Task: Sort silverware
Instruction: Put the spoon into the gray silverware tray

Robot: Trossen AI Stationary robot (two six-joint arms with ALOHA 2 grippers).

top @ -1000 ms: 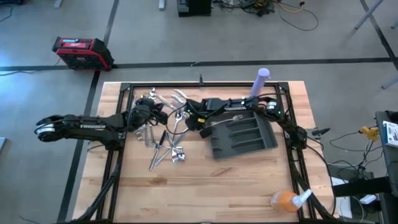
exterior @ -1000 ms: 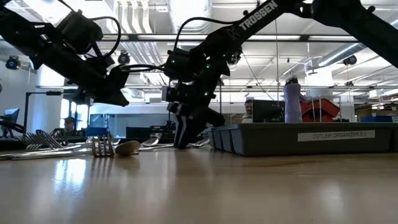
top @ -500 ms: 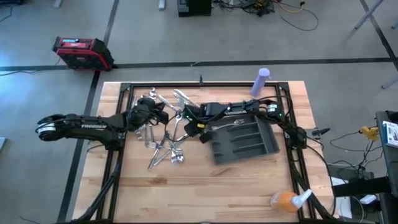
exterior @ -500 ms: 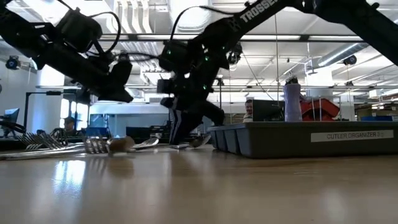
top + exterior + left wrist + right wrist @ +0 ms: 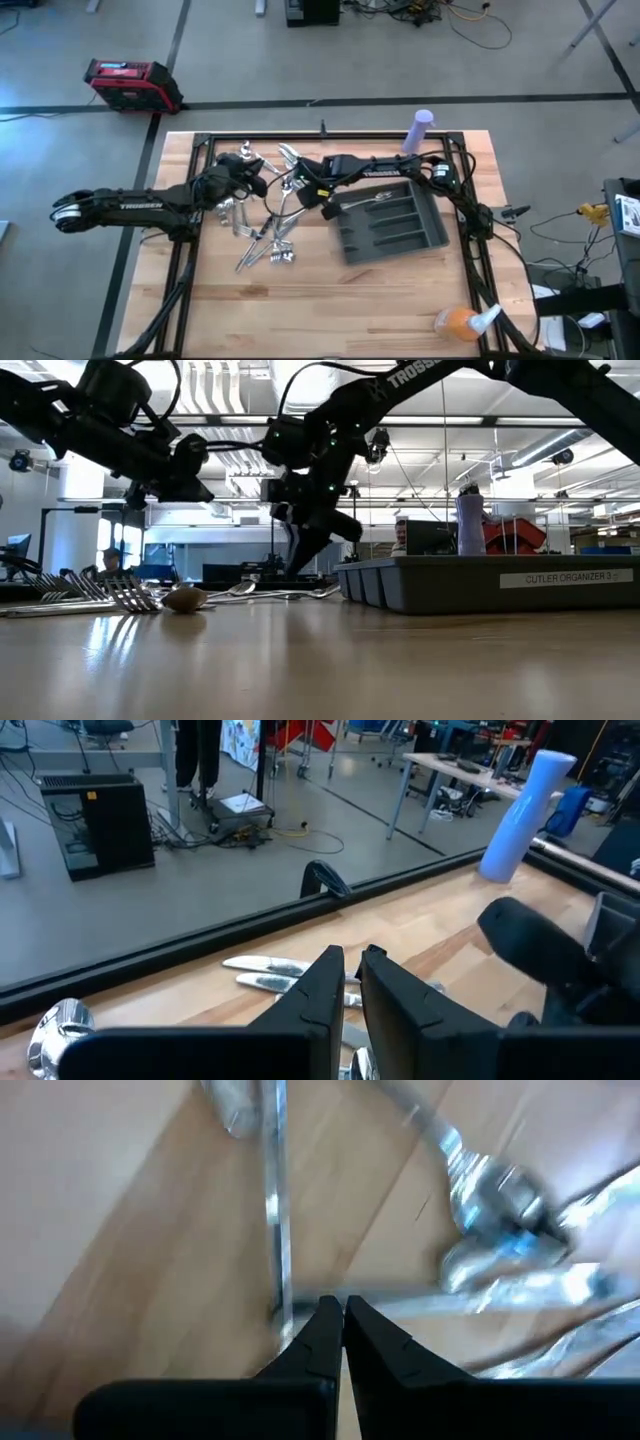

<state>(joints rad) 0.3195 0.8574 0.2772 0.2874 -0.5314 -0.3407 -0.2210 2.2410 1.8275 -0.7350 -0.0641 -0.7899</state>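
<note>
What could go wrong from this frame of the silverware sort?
Both grippers work close together over the tangled silverware pile, so the left gripper and right gripper might collide. The right gripper's fingers look nearly shut with nothing visibly between them, so a grasp may have missed. Overlapping pieces could drag along beside the tray.

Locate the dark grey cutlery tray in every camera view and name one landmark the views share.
High view: cutlery tray lies right of centre on the table, right of the silverware pile.
Low view: the tray is at right, label side facing the camera.
Left wrist view: not visible.
Right wrist view: not visible.
Shared landmark: the purple bottle, standing behind the tray; it also shows in the low and left wrist views.
</note>
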